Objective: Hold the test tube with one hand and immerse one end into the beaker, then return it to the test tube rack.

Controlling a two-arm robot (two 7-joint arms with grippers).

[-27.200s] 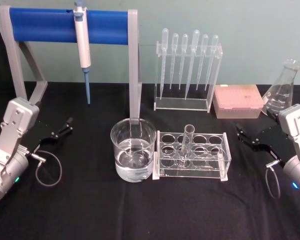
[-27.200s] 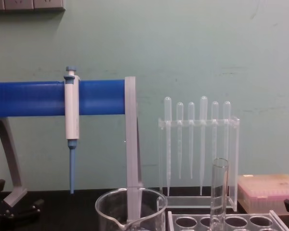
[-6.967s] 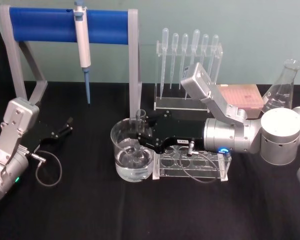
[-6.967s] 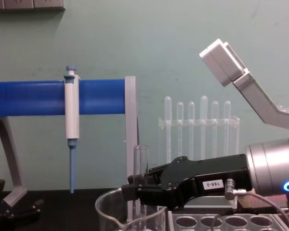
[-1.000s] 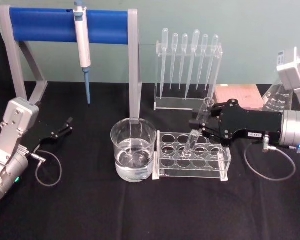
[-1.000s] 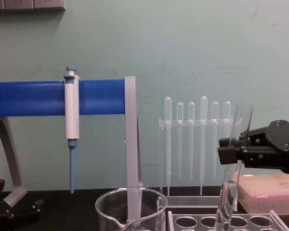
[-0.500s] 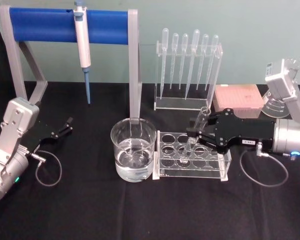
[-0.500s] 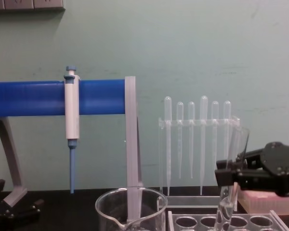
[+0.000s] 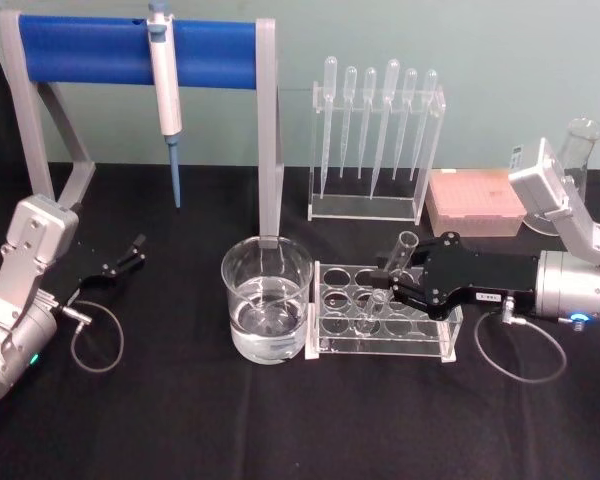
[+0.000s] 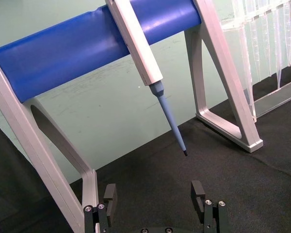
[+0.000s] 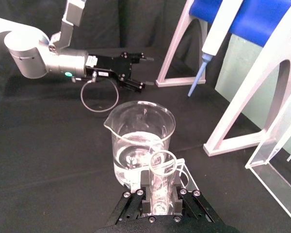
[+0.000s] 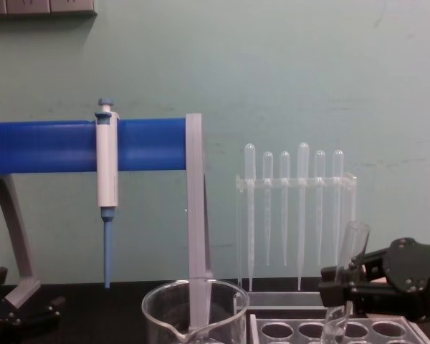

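The clear test tube (image 9: 403, 250) leans to the right, with its round end down in a hole of the clear rack (image 9: 430, 335). My right gripper (image 9: 398, 280) is shut on the tube's middle, reaching in from the right. In the chest view the tube (image 12: 352, 245) sticks up out of the black right gripper (image 12: 337, 283). The right wrist view has the tube's rim (image 11: 161, 167) straight ahead and the beaker (image 11: 140, 138) just past it. The beaker (image 9: 267, 300), partly filled with water, stands left of the rack. My left gripper (image 9: 130, 255) rests open at the far left.
A grey stand with a blue bar (image 9: 130, 50) holds a white-and-blue pipettor (image 9: 165, 90) behind the beaker. A rack of plastic pipettes (image 9: 375, 140), a pink tip box (image 9: 475, 200) and a glass flask (image 9: 570, 150) line the back right.
My right gripper has come down and shifted left, lowering the tilted tube deeper into the rack hole. The left arm has not moved.
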